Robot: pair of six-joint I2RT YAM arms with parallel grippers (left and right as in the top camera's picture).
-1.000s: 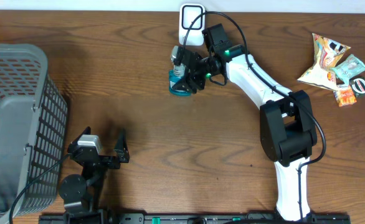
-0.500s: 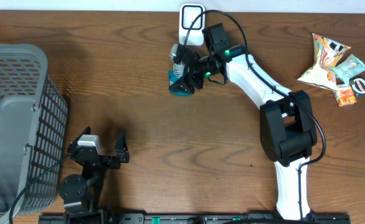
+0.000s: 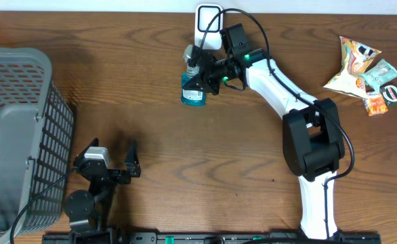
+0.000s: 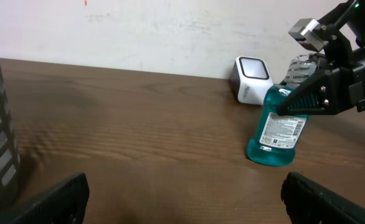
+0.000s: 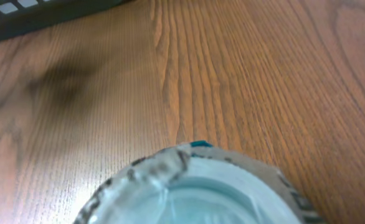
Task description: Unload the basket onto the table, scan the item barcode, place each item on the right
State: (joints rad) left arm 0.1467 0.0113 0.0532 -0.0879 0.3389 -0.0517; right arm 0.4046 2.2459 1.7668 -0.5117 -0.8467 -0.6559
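Overhead view of a brown wooden desk (image 3: 185,149) with two robot arms. At 12 o'clock, against the far edge, stands a small white barcode scanner (image 3: 209,27). Just beside it, toward 7 o'clock from the scanner, is a mouthwash bottle (image 3: 192,89) of blue-green liquid with a white label. Its base rests on the desk and it leans slightly.

The right claw (image 3: 197,71) is clenched on the bottle's upper part, near the neck. In the left wrist view the black fingers (image 4: 307,99) cross the bottle's shoulder. In the right wrist view the bottle's top fills the lower edge, close and blurred.

The left claw (image 3: 132,160) sits at 7 o'clock, well apart from the bottle, released, with its fingers spread wide and nothing between them.

A grey mesh basket (image 3: 15,88) stands at 9 o'clock. A few snack packets (image 3: 361,68) lie at 2 o'clock.
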